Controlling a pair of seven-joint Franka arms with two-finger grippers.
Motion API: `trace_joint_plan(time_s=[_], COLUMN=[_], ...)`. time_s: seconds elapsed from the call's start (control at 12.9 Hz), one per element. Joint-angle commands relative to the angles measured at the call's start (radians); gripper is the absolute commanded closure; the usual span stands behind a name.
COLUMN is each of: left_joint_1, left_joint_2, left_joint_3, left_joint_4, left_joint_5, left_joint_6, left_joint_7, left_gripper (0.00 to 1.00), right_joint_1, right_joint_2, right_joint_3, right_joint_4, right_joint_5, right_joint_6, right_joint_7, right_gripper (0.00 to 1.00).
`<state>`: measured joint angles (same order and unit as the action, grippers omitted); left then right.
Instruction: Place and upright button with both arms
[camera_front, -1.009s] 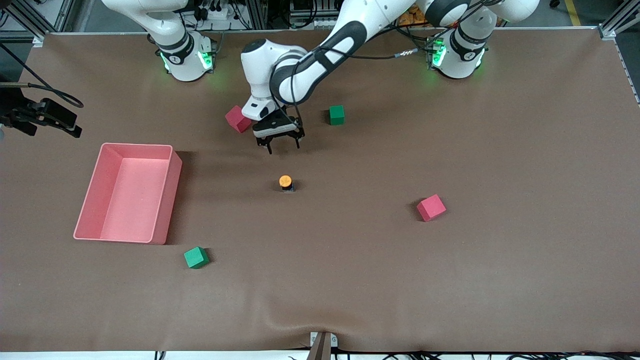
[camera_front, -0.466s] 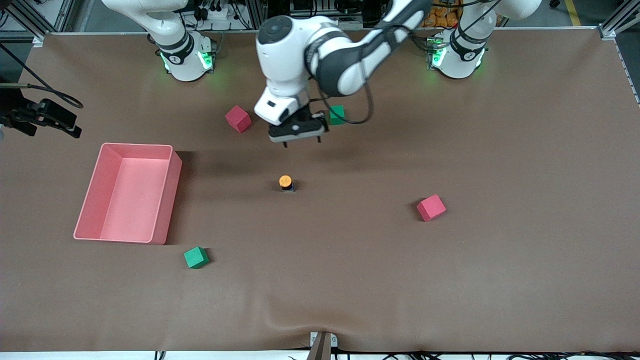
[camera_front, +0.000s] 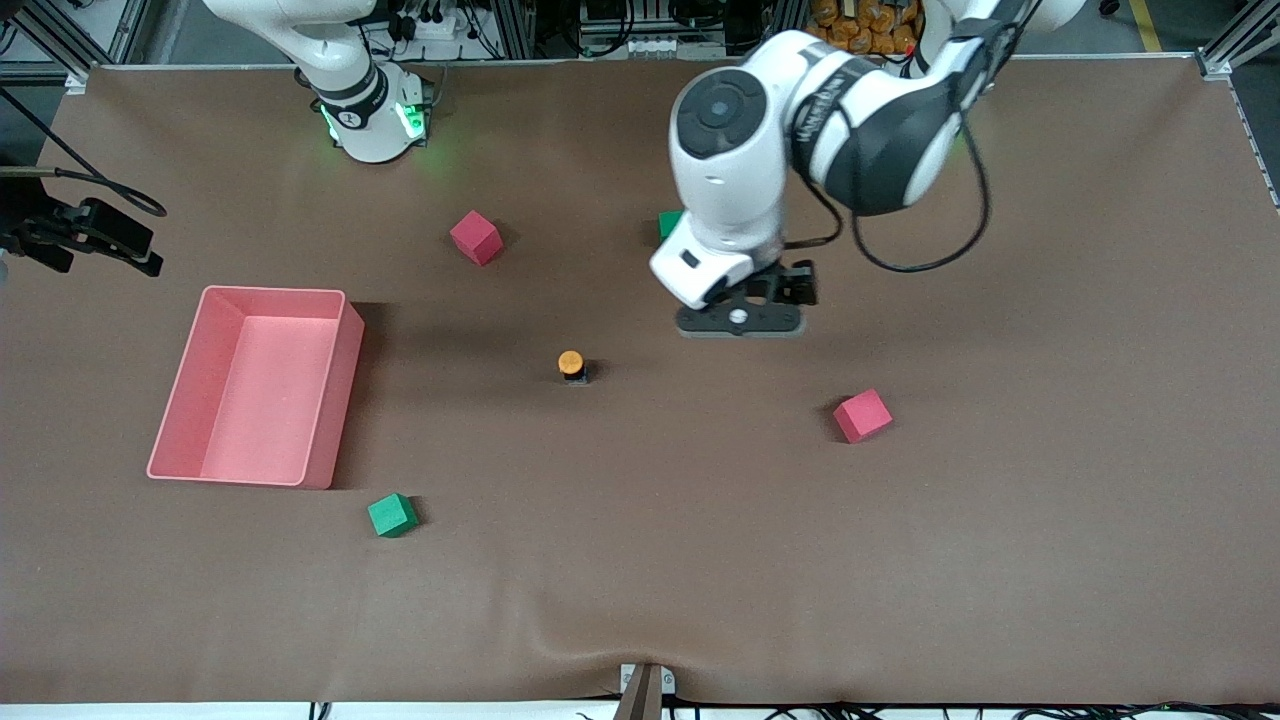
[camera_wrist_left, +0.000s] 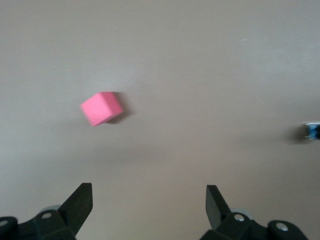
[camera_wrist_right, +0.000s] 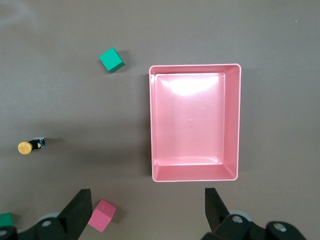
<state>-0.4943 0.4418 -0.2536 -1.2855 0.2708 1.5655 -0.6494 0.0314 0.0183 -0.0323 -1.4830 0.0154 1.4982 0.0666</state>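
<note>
The button (camera_front: 571, 364) stands on the brown table with its orange cap up, apart from both grippers. It also shows in the right wrist view as the button (camera_wrist_right: 29, 146), and its black body sits at the frame edge in the left wrist view (camera_wrist_left: 312, 131). My left gripper (camera_front: 740, 319) hangs open and empty over bare table, between the button and a red cube (camera_front: 862, 415). In its own view the left gripper (camera_wrist_left: 149, 197) holds nothing. My right gripper (camera_wrist_right: 147, 200), open and empty, is high over the table and at the left edge of the front view.
A pink tray (camera_front: 338, 392) lies toward the right arm's end. A second red cube (camera_front: 476, 237) and a green cube (camera_front: 668, 221), partly hidden by the left arm, lie near the bases. Another green cube (camera_front: 391, 515) lies nearer the front camera than the tray.
The left arm has swung up and toward its own end of the table, away from the spot between the red and green cubes. The button has not moved.
</note>
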Motion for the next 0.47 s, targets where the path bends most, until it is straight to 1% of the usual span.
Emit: trace_joint_plan(time_s=[0.0,0.08,0.16,0.23,0.31,0.39], left_joint_1=[0.017,0.035,0.077,0.11,0.128,0.166], left_joint_2=[-0.064,-0.067,-0.072,-0.095,-0.133,-0.159], left_joint_3=[0.034,0.039,0.039,0.037,0.036,0.036], left_joint_4=[-0.028,-0.026,-0.026,-0.026,-0.026,-0.028], left_joint_5=[-0.002,-0.004,0.005,0.037,0.05,0.05], left_joint_6=[-0.089,-0.117,-0.127,-0.127,-0.127,-0.128], left_joint_7=[0.139,0.186,0.203,0.235,0.313,0.392], left_gripper=[0.0,0.0,0.0,0.0,0.0,0.0], right_joint_1=[-0.024,-0.022,-0.024,-0.024,-0.024,-0.024], right_joint_2=[0.008,0.008,0.008,0.008,0.008,0.008], right_joint_3=[0.015,0.014,0.015,0.015,0.014,0.015], right_joint_4=[0.018,0.018,0.018,0.018,0.018,0.018], right_joint_5=[0.0,0.0,0.0,0.0,0.0,0.0], right_joint_6=[-0.009,-0.009,-0.009,-0.009,-0.009,-0.009], right_joint_7=[-0.018,-0.016,-0.018,-0.018,-0.018,-0.018], right_gripper=[0.0,0.0,0.0,0.0,0.0,0.0])
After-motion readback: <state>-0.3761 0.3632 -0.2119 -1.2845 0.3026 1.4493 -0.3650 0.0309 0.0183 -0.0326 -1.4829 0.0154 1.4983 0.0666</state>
